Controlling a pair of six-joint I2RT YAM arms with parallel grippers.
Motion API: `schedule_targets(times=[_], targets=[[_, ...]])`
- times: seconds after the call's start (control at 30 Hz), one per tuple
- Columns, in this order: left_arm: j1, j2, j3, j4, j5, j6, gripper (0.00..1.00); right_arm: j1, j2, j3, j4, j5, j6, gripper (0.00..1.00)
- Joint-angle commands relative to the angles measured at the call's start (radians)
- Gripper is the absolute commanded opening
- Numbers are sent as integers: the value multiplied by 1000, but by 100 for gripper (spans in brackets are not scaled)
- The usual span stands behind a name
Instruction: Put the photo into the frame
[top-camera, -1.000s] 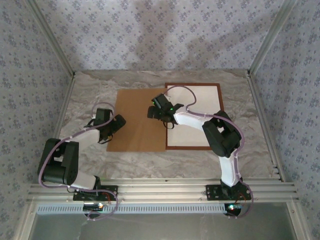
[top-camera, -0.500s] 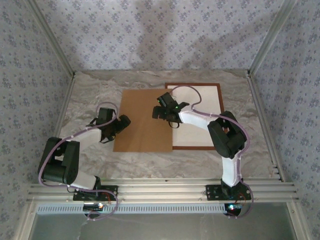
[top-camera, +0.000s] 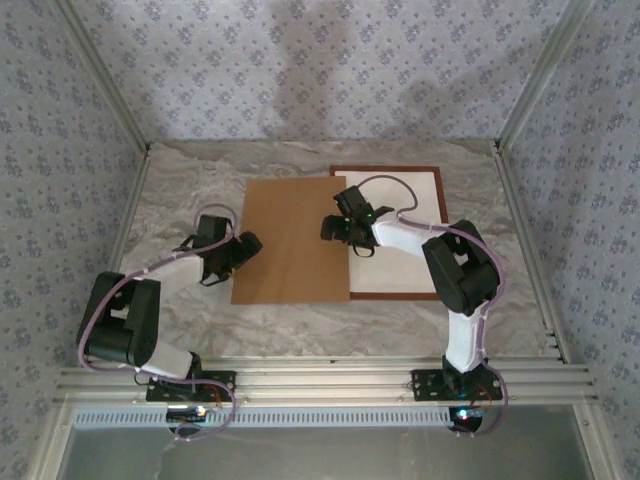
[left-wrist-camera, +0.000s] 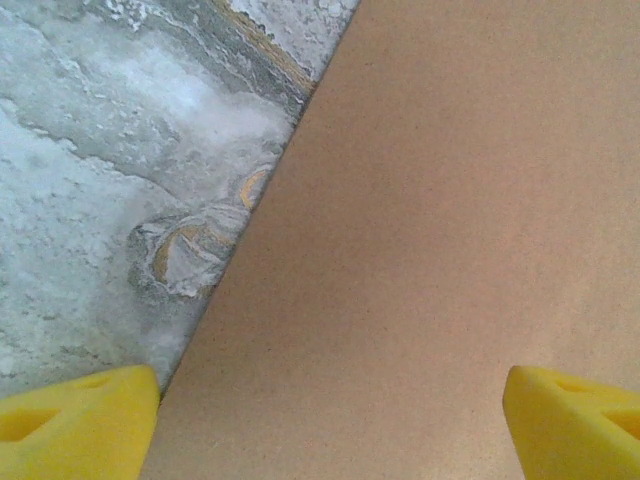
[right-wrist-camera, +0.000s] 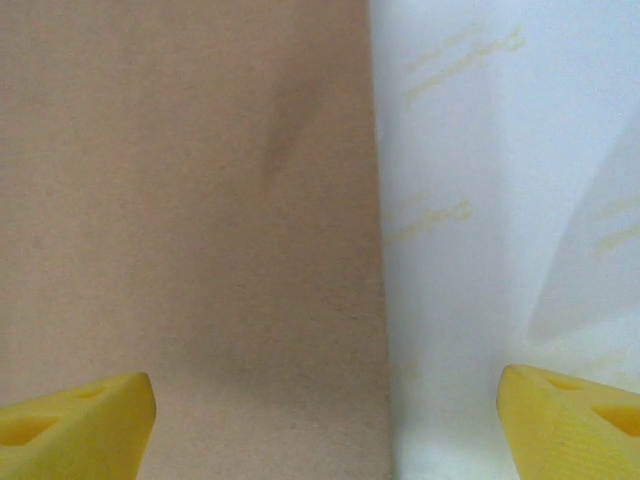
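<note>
pincers spread at both board edges

left pincer (top-camera: 248, 244) and right pincer (top-camera: 332, 229), both spread, flank the backing board (top-camera: 290, 240) at mid-desk (top-camera: 180, 190). its right edge overlaps the frame's left side. the photo (top-camera: 410, 215), seemingly white back up, lies inside. next: slide the board squarely over.

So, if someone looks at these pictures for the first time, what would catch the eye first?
First comes the large brown board, flat in the middle of the marbled table. Its right edge lies over the left part of the dark wooden frame, which holds a white sheet. Then the two open grippers: the left gripper over the board's left edge, the right gripper over its right edge.
</note>
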Motion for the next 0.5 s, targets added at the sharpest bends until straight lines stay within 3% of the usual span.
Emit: schedule_targets(times=[0.0, 0.47], targets=[[-23, 33, 2, -56, 72, -1, 89, 4, -13, -15, 49, -42, -17, 89], [-23, 70, -5, -14, 91, -9, 82, 12, -39, -84, 218, -184, -14, 85]])
